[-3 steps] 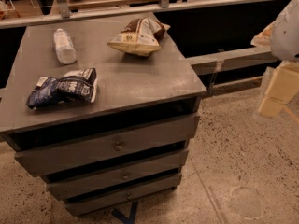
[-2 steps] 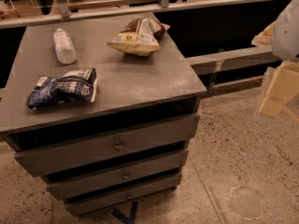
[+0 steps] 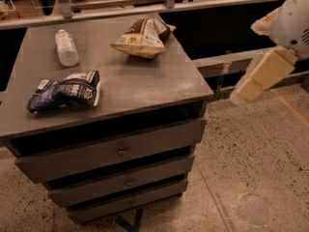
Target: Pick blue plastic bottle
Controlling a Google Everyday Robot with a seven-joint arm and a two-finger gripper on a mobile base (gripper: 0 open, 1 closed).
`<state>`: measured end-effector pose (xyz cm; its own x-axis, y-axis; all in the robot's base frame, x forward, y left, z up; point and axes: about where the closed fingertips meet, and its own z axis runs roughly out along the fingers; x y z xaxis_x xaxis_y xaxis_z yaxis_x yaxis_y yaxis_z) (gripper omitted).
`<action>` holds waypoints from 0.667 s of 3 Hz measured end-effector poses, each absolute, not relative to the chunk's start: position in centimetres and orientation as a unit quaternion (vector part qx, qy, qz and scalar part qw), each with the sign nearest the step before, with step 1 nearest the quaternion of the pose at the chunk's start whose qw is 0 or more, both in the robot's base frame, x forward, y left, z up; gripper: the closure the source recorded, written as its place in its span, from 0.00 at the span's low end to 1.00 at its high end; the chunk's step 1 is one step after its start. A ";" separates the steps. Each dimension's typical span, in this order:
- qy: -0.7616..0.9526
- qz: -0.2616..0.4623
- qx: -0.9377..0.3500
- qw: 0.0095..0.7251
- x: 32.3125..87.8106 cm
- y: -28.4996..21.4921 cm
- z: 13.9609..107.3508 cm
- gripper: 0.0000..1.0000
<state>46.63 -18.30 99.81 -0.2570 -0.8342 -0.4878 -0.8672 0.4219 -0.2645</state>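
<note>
The blue plastic bottle, clear with a white-and-blue label, lies on its side at the back left of the grey drawer cabinet's top. My gripper, cream-coloured under a white arm, hangs in the air to the right of the cabinet, beyond its right edge and far from the bottle. It holds nothing that I can see.
A dark blue and white snack bag lies at the front left of the top. A tan and brown snack bag lies at the back right. A rail and shelf run behind the cabinet. Speckled floor lies to the right.
My gripper has shifted a little left and up, toward the cabinet's right edge. The bottle and both bags have not moved.
</note>
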 end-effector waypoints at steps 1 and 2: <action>0.783 0.099 -0.489 0.373 48.7 -14.0 102.1 0.00; 0.754 0.144 -0.465 0.441 50.6 -8.1 104.9 0.00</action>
<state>50.57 -8.11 104.88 -0.1798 -0.5737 -0.7991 -0.8282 0.5267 -0.1918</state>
